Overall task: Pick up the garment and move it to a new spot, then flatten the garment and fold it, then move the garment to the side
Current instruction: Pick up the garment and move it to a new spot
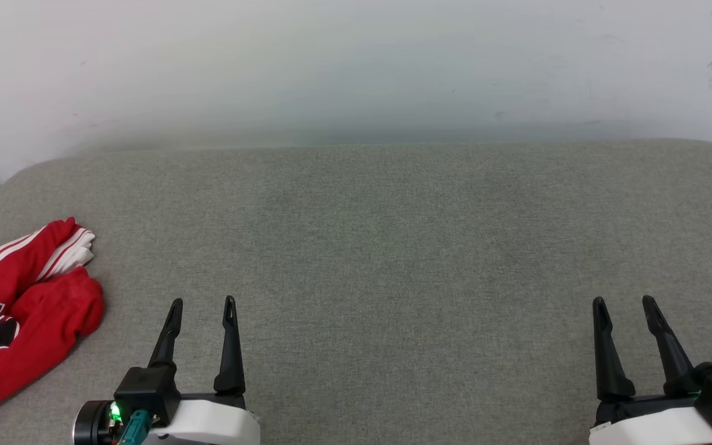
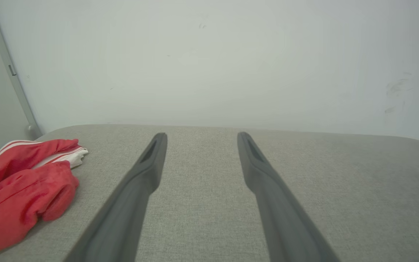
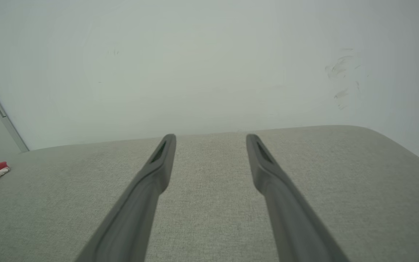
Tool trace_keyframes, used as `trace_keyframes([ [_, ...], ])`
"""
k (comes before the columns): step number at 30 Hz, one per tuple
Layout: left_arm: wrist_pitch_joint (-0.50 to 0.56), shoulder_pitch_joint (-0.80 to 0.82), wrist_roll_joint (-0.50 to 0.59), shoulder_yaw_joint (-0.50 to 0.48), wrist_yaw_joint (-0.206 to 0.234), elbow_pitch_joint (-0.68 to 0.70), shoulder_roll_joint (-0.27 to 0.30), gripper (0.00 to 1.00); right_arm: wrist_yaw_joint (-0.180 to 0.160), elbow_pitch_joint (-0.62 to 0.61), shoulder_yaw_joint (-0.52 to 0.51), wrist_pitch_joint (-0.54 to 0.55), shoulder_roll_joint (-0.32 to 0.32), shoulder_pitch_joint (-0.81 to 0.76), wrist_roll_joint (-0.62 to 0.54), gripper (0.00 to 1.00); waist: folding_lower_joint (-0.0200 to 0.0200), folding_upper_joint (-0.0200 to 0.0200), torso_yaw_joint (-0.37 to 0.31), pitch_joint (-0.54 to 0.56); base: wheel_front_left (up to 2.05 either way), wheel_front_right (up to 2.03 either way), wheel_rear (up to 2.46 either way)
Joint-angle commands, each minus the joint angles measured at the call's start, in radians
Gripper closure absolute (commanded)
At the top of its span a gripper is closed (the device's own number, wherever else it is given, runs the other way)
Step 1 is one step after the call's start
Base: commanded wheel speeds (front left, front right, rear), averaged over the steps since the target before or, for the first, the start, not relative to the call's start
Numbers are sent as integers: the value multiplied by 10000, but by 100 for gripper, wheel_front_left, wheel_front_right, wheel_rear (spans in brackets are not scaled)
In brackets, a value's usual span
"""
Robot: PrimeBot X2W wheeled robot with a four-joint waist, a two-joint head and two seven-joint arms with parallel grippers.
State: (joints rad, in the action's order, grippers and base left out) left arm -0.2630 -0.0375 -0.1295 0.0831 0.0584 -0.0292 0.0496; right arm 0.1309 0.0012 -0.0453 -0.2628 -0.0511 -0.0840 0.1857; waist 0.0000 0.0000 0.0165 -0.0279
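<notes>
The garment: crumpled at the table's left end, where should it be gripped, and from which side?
Probably the rounded red fold bulging at the garment's right edge, taken by the open left gripper coming from the table's middle. That fold stands raised and faces the gripper; the rest lies crumpled toward the table's left end.

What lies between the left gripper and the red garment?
Nothing lies there: a bare stretch of the grey fabric surface separates the left gripper from the garment, as the head view shows.
</notes>
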Motion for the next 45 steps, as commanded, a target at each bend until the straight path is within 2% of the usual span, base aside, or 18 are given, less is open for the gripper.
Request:
trace_keyframes([
  [1, -28, -89, -19, -34, -28, -8, 12, 0, -3, 19, 1, -32, 16, -119, 39, 0, 0, 0, 4, 1, 0, 0, 0],
  [8, -28, -90, -158, -68, -84, -157, 12, 0, -3, 57, 26, -30, 16, -152, 88, 0, 0, 0, 117, 9, 0, 0, 0],
  [15, -28, 76, -204, -144, -101, -212, 14, 0, -3, -26, 63, -30, 20, -194, -54, 0, 0, 0, 614, -34, 0, 0, 0],
  [45, -28, 401, -610, -444, 21, -329, 11, 0, -3, -280, 246, -30, 17, 32, -597, 0, 0, 0, 4440, -565, 0, 0, 0],
])
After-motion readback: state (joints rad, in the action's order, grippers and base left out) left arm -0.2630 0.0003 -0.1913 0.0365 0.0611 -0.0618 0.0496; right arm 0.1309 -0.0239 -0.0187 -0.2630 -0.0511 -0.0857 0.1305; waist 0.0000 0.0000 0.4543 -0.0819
